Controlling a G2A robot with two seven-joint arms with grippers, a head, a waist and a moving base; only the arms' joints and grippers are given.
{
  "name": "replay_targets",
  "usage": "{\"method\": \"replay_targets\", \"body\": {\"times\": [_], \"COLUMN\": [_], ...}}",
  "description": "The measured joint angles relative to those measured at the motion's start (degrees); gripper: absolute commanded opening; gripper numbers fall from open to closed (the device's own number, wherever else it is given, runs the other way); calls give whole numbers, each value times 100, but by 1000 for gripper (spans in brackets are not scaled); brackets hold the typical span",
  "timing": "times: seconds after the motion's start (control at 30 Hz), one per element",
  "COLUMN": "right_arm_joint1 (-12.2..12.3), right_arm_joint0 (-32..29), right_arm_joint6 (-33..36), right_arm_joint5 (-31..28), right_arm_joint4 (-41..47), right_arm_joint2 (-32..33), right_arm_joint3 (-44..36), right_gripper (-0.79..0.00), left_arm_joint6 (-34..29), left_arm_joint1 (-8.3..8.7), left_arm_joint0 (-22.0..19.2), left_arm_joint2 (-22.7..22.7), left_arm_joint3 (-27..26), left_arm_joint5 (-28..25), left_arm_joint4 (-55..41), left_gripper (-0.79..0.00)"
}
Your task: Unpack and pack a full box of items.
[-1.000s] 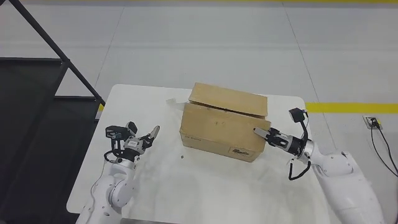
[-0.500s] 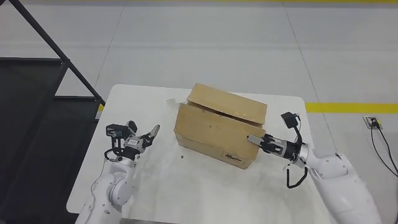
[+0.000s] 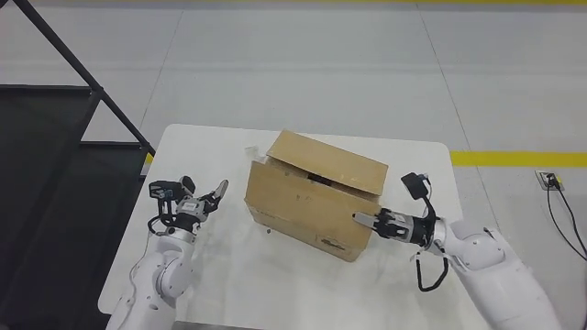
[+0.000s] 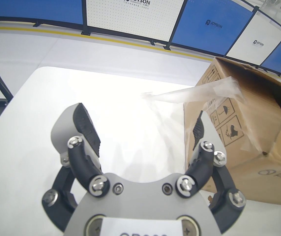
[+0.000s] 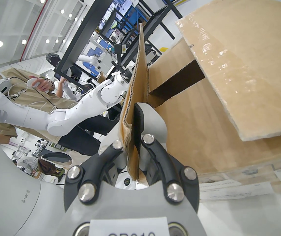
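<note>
Slid toward 9 o'clock, the cardboard box (image 3: 303,206) has its side flap (image 5: 135,74) pinched between the right jaws; the left jaws gape at its 9 o'clock.

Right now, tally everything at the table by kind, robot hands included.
cardboard box: 1
clear tape strip, stuck to the box: 1
hands: 2 (left hand open, right hand shut on a box flap)
Total: 4
</note>
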Motion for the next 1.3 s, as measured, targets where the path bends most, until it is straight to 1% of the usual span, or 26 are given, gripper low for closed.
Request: {"method": "replay_targets", "body": {"times": [0.27, 0.3, 0.33, 0.37, 0.4, 0.57, 0.73, 0.83, 0.97, 1.1, 1.3], "right_arm_joint1": [256, 280, 303, 334, 358, 496, 630, 717, 808, 836, 826], "right_arm_joint0": [8, 19, 30, 44, 53, 44, -103, -267, -548, -830, -1096], "right_arm_joint6": [-200, -226, -254, -294, -329, -467, -462, -462, -525, -838, -1084], "right_arm_joint5": [-200, -225, -254, -294, -329, -466, -461, -461, -461, -461, -461], "right_arm_joint4": [172, 176, 178, 178, 168, 153, 330, 438, 583, 471, 321], "right_arm_joint2": [-397, -436, -474, -520, -553, -649, -499, -293, 133, 542, 838], "right_arm_joint3": [-81, -75, -65, -56, -52, -114, -337, -511, -678, -763, -912], "right_gripper": [-785, -631, -505, -416, 0, 0, 0, 0, 0, 0, 0], "left_arm_joint6": [-35, -54, -71, -86, -95, -169, -210, -228, -224, -213, -216], "left_arm_joint1": [-1, 1, 3, 5, 7, 24, 49, 57, 77, 110, 145], "left_arm_joint0": [-40, -41, -43, -44, -44, -16, 38, 64, 114, 181, 292], "left_arm_joint2": [39, 49, 58, 71, 83, 164, 238, 297, 355, 339, 326], "left_arm_joint3": [99, 105, 112, 121, 128, 150, 141, 125, 69, -15, -159], "left_arm_joint5": [-31, -48, -64, -84, -99, -265, -460, -536, -776, -1030, -1283], "left_arm_joint4": [49, 75, 103, 139, 170, 399, 679, 819, 961, 1049, 1072], "left_gripper": [0, 0, 0, 0, 0, 0, 0, 0, 0, 0, 0]}}
